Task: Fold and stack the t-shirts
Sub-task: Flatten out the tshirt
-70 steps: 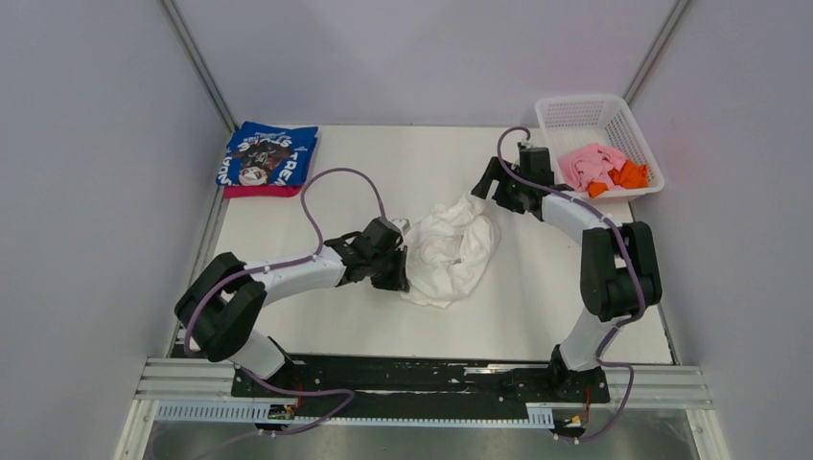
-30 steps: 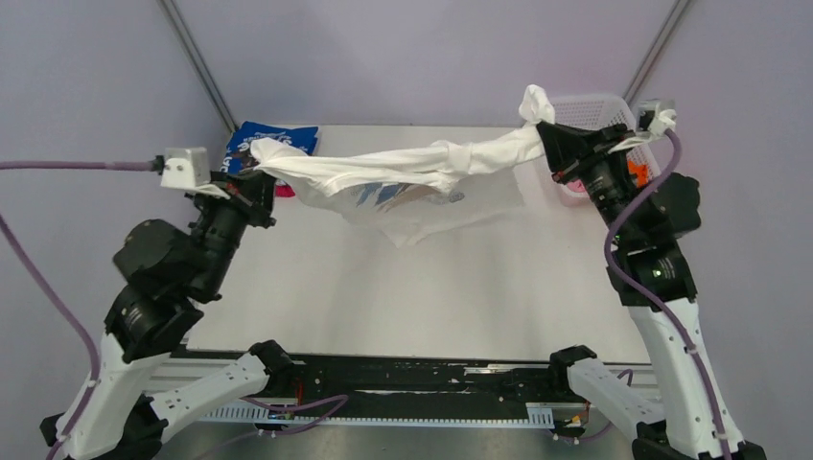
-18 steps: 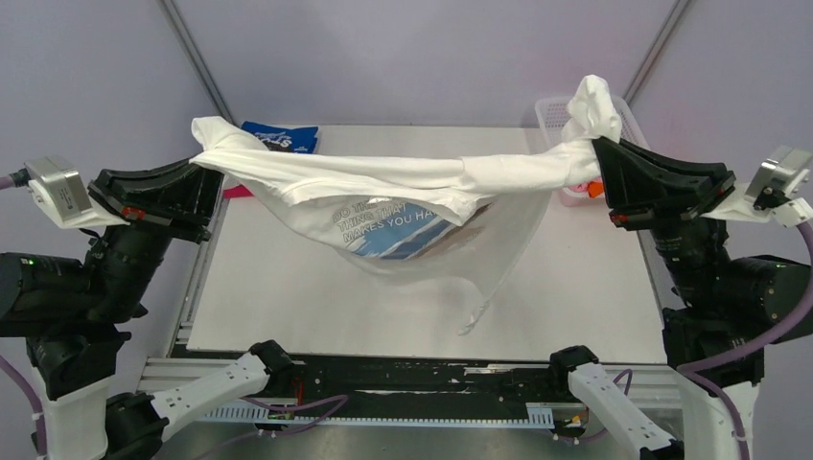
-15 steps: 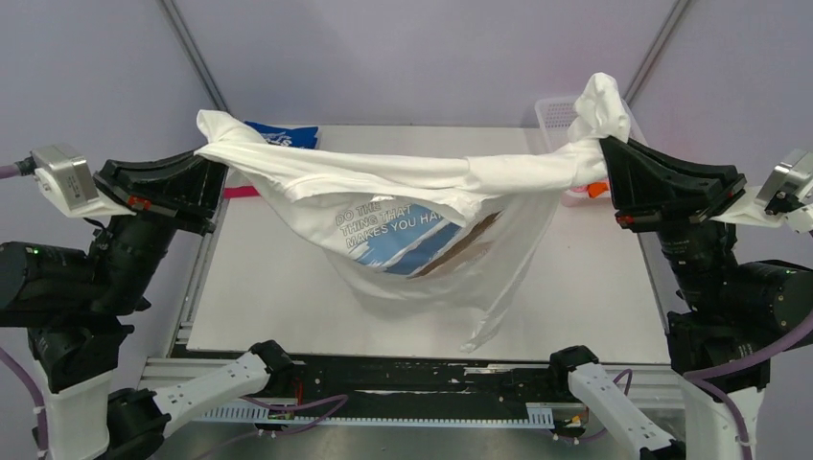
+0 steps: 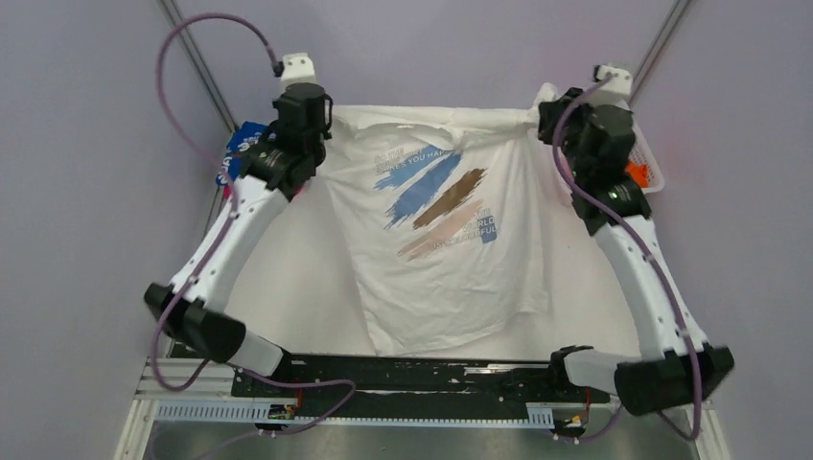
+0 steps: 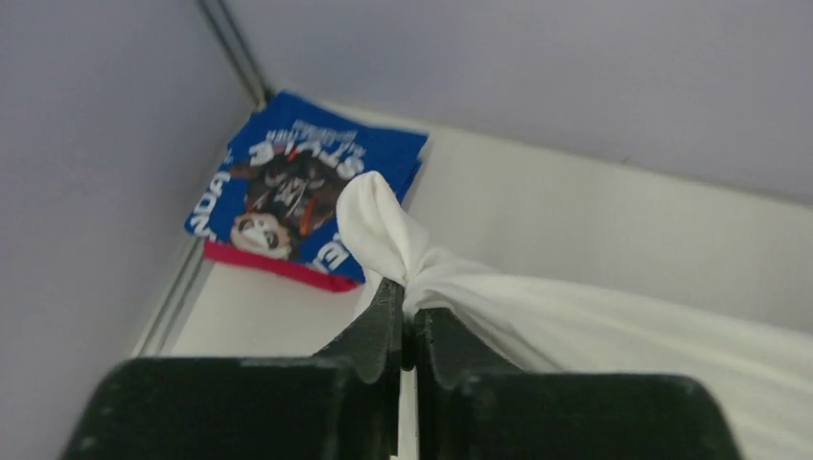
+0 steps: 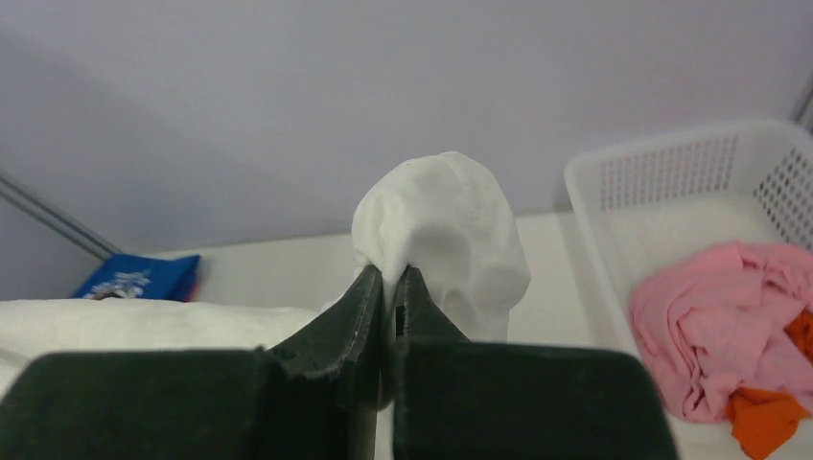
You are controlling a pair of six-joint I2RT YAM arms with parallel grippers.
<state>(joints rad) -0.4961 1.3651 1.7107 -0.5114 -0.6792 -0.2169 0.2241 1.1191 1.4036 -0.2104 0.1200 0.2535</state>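
Down and away it goes: the white t-shirt (image 5: 436, 240), sagging in a bunch between the raised arms half a second ago, now spreads open over the desk (image 5: 302, 287). Its streak print faces up and its hem reaches the near edge. Both arms have swung to the far side. The left fingers (image 6: 383, 326) pinch one top corner and the right fingers (image 7: 360, 307) pinch the other, top edge taut between them. Far left, a folded blue tee (image 6: 297, 192) sits on a magenta one (image 6: 273, 268). Far right, the basket (image 7: 671, 163) holds pink (image 7: 714, 316) and orange (image 7: 767, 417) tees.
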